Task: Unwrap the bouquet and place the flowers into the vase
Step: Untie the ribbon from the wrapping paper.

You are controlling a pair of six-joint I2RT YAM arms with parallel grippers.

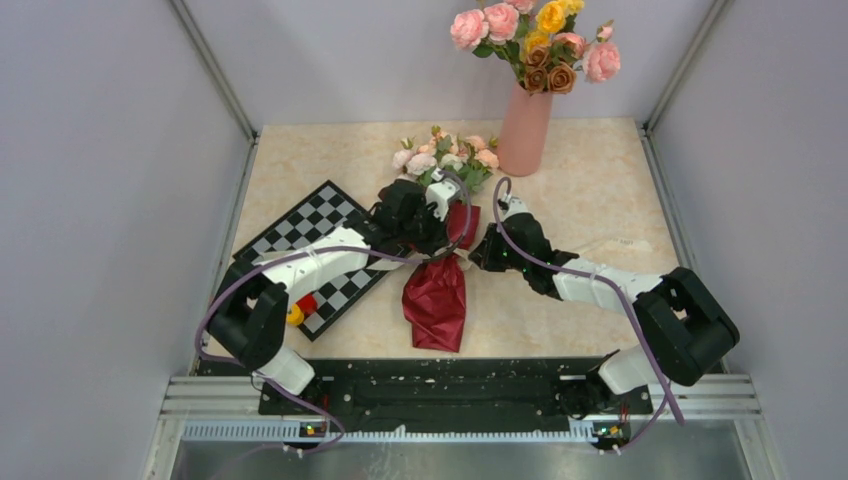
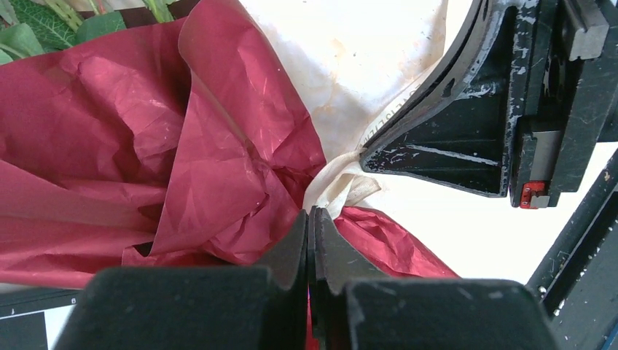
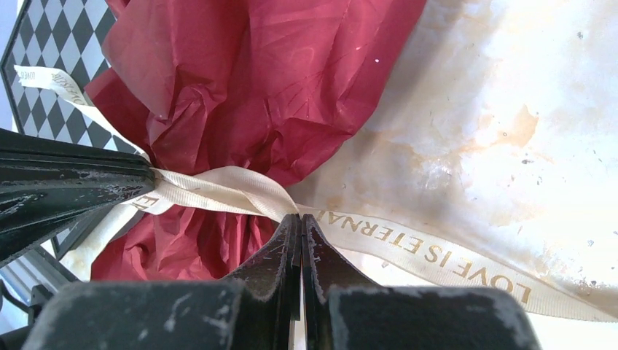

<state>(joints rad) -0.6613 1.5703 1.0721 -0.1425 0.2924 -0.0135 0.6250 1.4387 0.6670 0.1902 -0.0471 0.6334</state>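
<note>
The bouquet (image 1: 436, 295) lies flat in the middle of the top view, pointing up the frame. Its small pale blooms (image 1: 445, 158) and green leaves lie just left of the foot of the vase (image 1: 524, 135). Its dark red paper (image 2: 218, 146) is thin and crinkled, creased into sharp folds and pinched to a narrow waist. Below the waist it flares into a loose skirt toward the lower centre.

A flat, woven cream ribbon (image 3: 218, 191) with gold lettering cinches that waist. The left gripper (image 2: 308, 213) has its jaws pressed together on the ribbon at the knot. The right gripper (image 3: 300, 219) is likewise clamped on the ribbon. One lettered tail trails past it to the lower right of the right wrist view, and another lies over the chessboard (image 1: 315, 225). The two black, scuffed claws meet almost tip to tip over the waist.

The vase is matte salmon pink, slim and tapering upward, and holds larger pink, yellow and brown roses (image 1: 530, 40). The table (image 1: 590, 200) is glossy pale marble with faint orange veining. Bare surface lies right of the bouquet out to the metal rail, and a narrower strip lies below the paper. The chessboard sits at an angle on the left, beneath the left arm, with the bouquet at its right corner.
</note>
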